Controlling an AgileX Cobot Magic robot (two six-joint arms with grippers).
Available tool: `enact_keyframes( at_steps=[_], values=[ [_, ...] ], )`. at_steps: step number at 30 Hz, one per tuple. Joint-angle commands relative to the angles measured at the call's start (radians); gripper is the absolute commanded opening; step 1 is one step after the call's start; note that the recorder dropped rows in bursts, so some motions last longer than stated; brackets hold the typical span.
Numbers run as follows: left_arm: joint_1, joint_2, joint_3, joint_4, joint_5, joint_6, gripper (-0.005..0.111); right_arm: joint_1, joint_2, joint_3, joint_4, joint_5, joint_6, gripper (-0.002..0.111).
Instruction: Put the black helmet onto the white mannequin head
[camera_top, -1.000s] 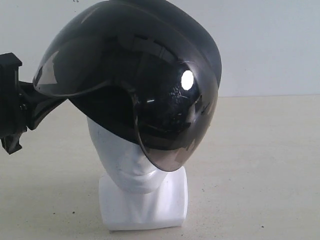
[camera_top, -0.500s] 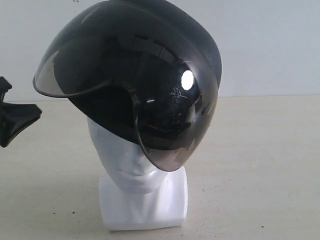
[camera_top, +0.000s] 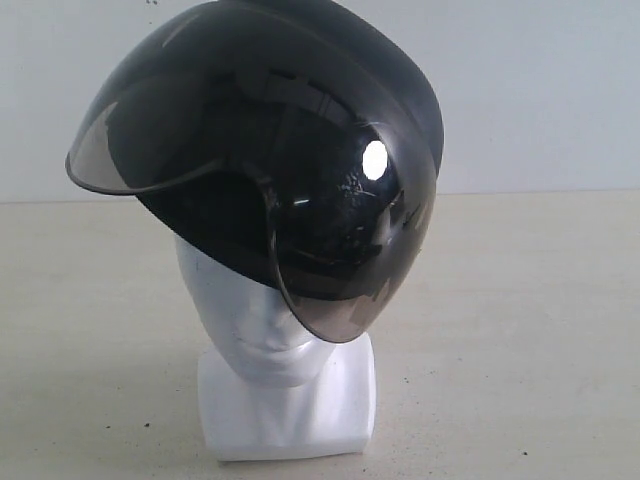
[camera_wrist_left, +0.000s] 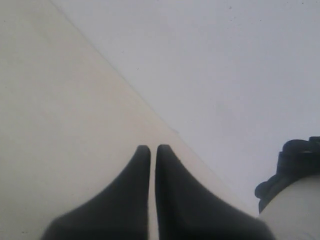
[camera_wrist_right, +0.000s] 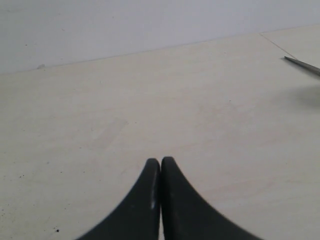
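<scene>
The black helmet (camera_top: 300, 130) sits on top of the white mannequin head (camera_top: 255, 320), tilted, with its smoky visor (camera_top: 340, 240) hanging down over one side of the face. The head's chin, neck and squarish base show below it. Neither gripper appears in the exterior view. In the left wrist view my left gripper (camera_wrist_left: 153, 148) is shut with only a hairline slit between its fingers and nothing held. My right gripper (camera_wrist_right: 160, 161) is shut and empty over bare tabletop. A bit of a rounded white part with knobby black pieces shows at the corner of the left wrist view.
The pale table (camera_top: 520, 330) stretches around the mannequin base, with a plain light wall (camera_top: 540, 90) behind. A thin dark rod-like edge (camera_wrist_right: 302, 65) shows at the far side of the right wrist view.
The left gripper, which was at the helmet's visor edge on the left, has drawn away leftward and left the exterior view. The helmet stays on the head unmoved.
</scene>
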Motion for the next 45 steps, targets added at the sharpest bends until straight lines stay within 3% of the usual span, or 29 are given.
enact_keyframes(
  at_steps=[1, 4, 9, 13, 16, 18, 22, 23, 28, 31, 33, 35, 36, 38, 39, 41, 43, 45],
  values=[
    [0.002, -0.033, 0.004, 0.020, -0.001, -0.025, 0.004, 0.000, -0.004, -0.001, -0.005, -0.007, -0.007, 0.000],
    [0.002, -0.033, 0.008, 0.046, -0.007, -0.025, 0.004, 0.000, -0.004, -0.001, -0.108, -0.092, -0.101, 0.000],
    [0.002, -0.033, 0.008, 0.124, -0.030, -0.025, 0.004, 0.000, -0.004, -0.001, -0.214, -0.454, -0.235, 0.000],
    [0.002, -0.033, 0.008, 0.128, -0.030, -0.025, 0.004, 0.000, -0.004, -0.001, -0.203, -0.821, -0.203, 0.000],
    [0.002, -0.033, -0.013, 0.169, -0.036, -0.025, 0.004, 0.000, -0.004, -0.003, -0.145, -1.114, -0.021, 0.000],
    [0.002, -0.033, -0.039, 0.239, -0.047, -0.025, 0.004, 0.000, -0.001, -0.096, -0.113, -1.013, 0.048, 0.000],
    [0.002, -0.036, -0.109, 0.341, -0.040, -0.082, 0.004, 0.000, 0.130, -0.436, -0.154, -0.533, 0.101, 0.000],
    [0.002, -0.046, -0.137, 0.362, -0.018, -0.081, 0.004, 0.000, 0.267, -0.632, -0.150, -0.222, 0.115, 0.000],
    [0.002, -0.071, -0.213, 0.502, 0.001, -0.124, 0.004, 0.000, 0.677, -0.956, -0.080, 0.449, 0.125, 0.000],
    [0.002, -0.071, -0.263, 0.572, 0.002, -0.124, 0.004, 0.000, 0.843, -0.952, -0.026, 0.521, 0.125, 0.000],
    [0.002, -0.061, -0.361, 0.654, -0.012, -0.133, 0.004, 0.000, 1.003, -0.948, 0.123, 0.511, 0.079, 0.000],
    [0.002, -0.039, -0.472, 0.670, -0.054, -0.140, 0.004, 0.000, 1.142, -0.948, 0.414, 0.427, -0.201, 0.000],
    [0.002, -0.007, -0.559, 0.672, -0.109, -0.140, 0.004, 0.000, 1.229, -0.948, 0.713, 0.395, -0.394, 0.000],
    [0.002, 0.066, -0.685, 0.670, -0.216, -0.142, 0.004, 0.000, 1.322, -0.948, 1.074, 0.374, -0.678, 0.000],
    [0.002, 0.090, -0.726, 0.670, -0.249, -0.147, 0.004, 0.004, 1.348, -0.948, 1.156, 0.357, -0.731, 0.000],
    [-0.044, 0.201, -0.843, 0.714, -0.367, -0.129, 0.004, 0.110, 1.437, -0.960, 1.219, 0.219, -0.771, 0.000],
    [-0.125, 0.273, -0.911, 0.802, -0.362, -0.210, 0.004, 0.232, 1.481, -1.001, 1.219, 0.168, -0.782, 0.000],
    [-0.164, 0.317, -0.911, 0.802, -0.389, -0.184, 0.004, 0.297, 1.484, -1.006, 1.217, 0.117, -0.773, 0.000]
  ],
)
